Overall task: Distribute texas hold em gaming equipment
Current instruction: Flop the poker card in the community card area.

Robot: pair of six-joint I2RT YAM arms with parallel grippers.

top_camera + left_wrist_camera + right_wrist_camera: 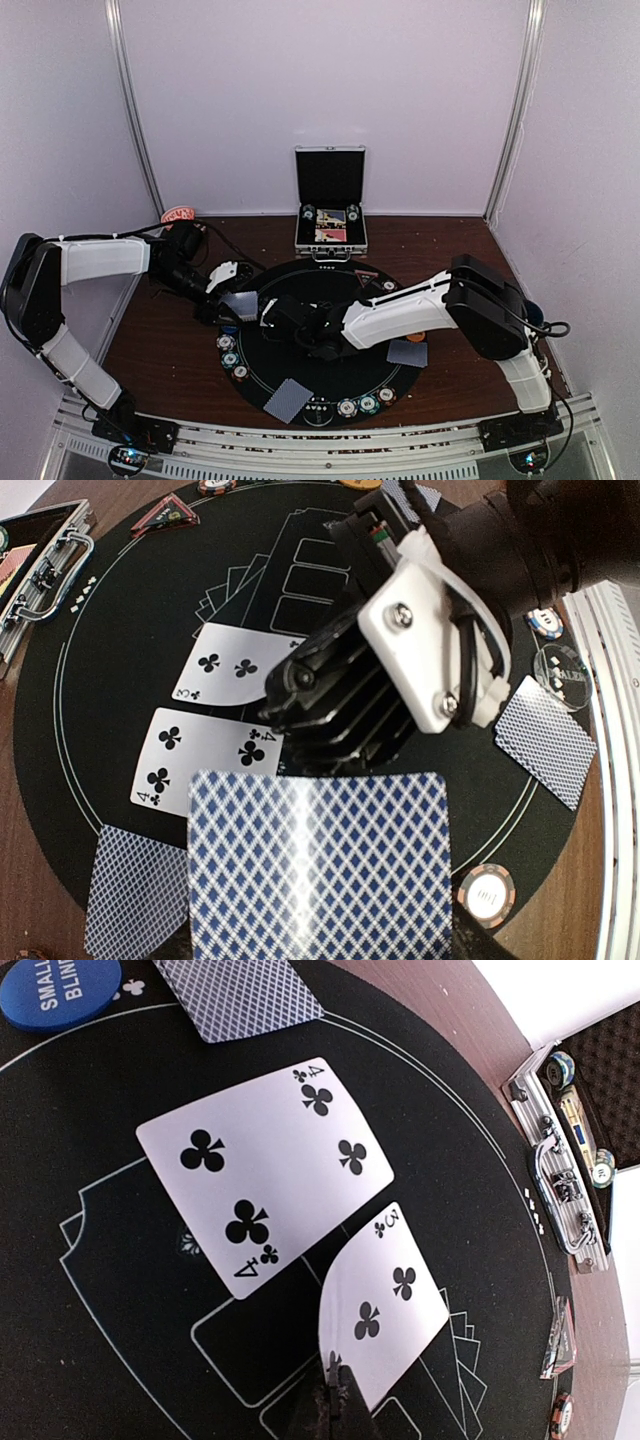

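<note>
Two arms meet over a round black mat on the brown surface in the top view. The left pincer is clamped on the held card, back up, above the mat's left side. The right pincer sits just to its right. Chips line the mat's rim on the base side of both pincers, and an open case stands well beyond them.

From the left wrist, the held card fills the foreground. Just past it, the right pincer's body hangs over a three of clubs, with a four of clubs lying nearer. A lone chip rests to the card's right.

From the right wrist, the right pincer's tips are together at the three's near edge; I cannot tell whether they pinch it. The four lies just beyond, and a blue disc lies farther off to the left.
</note>
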